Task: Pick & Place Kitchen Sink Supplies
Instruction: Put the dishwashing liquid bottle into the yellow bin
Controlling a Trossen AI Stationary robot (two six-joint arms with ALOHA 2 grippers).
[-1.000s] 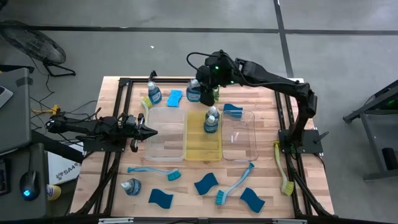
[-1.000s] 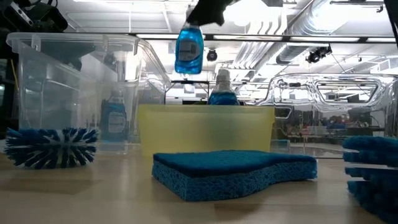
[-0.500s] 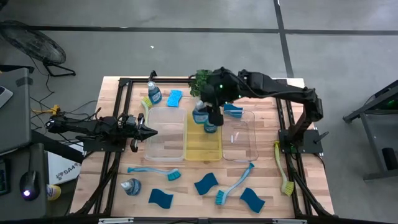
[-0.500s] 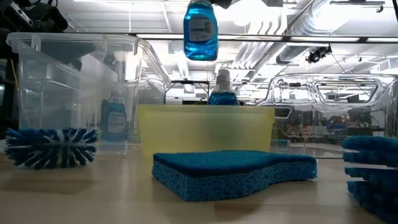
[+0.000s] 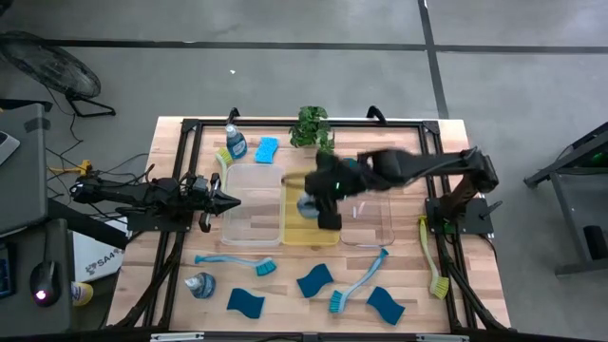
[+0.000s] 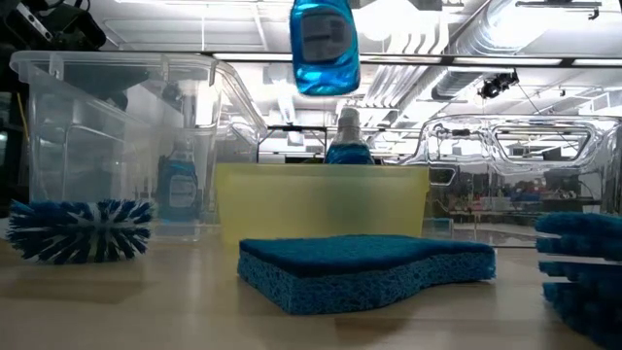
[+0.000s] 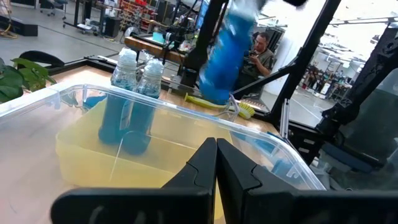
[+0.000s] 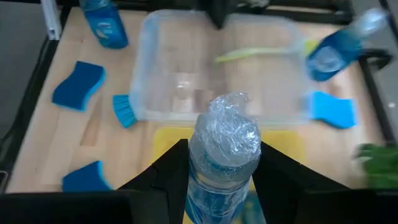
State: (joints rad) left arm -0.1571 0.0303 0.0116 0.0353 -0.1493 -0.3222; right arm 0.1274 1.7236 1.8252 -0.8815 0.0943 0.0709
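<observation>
My right gripper [image 5: 319, 198] is shut on a clear bottle of blue dish soap [image 5: 308, 204] and hangs over the yellow tray [image 5: 311, 231]. In the low view the bottle [image 6: 324, 47] floats high above the tray's wall, its top cut off. Another soap bottle [image 6: 347, 144] stands upright in that tray. My left gripper [image 5: 231, 199] waits shut at the left clear tray's [image 5: 255, 211] left wall. Sponges [image 5: 314, 280], brushes [image 5: 237, 261] and a standing bottle [image 5: 200, 284] rest on the near part of the table. My right gripper pinches the bottle between its two fingers [image 8: 169, 169] just below the pale cap [image 8: 227, 132], at the neck. The bottle is lifted clear above the yellow tray, its blue body hanging below the fingers.
A second clear tray [image 5: 367, 217] lies right of the yellow one. At the far edge stand a potted plant [image 5: 310, 123], a soap bottle [image 5: 234, 142], a sponge [image 5: 267, 149] and a yellow-green brush [image 5: 223, 158]. Another yellow-green brush [image 5: 432, 258] lies by the right edge.
My right gripper has carried the bottle from beside the plant at the far edge toward the near edge, out over the yellow tray, keeping it high and shut on it. In the low view the bottle has grown larger and shifted rightward.
</observation>
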